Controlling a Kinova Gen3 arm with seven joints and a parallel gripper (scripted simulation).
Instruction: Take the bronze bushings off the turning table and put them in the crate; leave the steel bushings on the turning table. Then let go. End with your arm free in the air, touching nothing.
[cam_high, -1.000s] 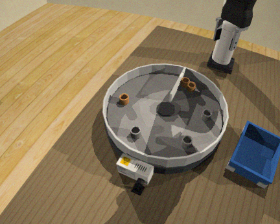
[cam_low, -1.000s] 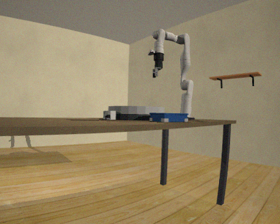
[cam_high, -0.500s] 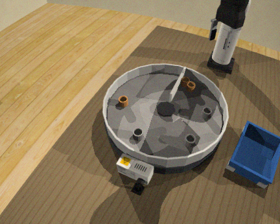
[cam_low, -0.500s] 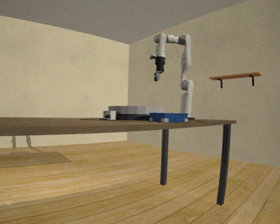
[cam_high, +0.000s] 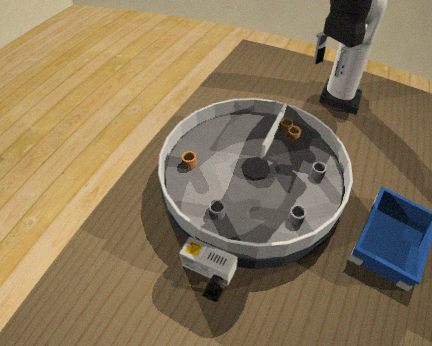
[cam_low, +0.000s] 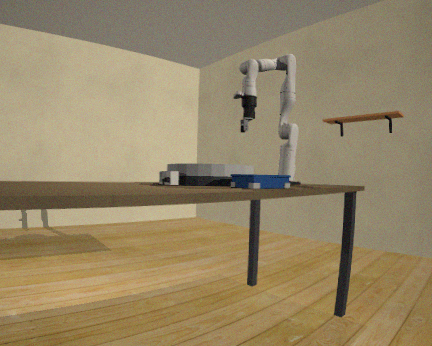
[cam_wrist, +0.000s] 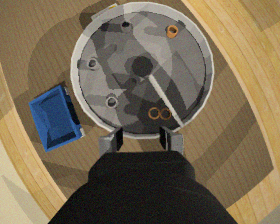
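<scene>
Turning table (cam_high: 200, 119) rim, crate (cam_high: 371, 231) apart

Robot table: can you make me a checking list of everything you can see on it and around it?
Surface: brown table on dark legs, over a wooden floor.
Job's things: three bronze bushings on the turning table, one alone and two side by side next to the white divider bar; three steel bushings; blue crate with nothing seen inside.
Clutter: white motor box with a warning label at the turning table's edge.
Grippers: gripper open, holding nothing, high above the turning table.
Cables: nothing seen.
Surroundings: plain walls, a wooden wall shelf.
</scene>
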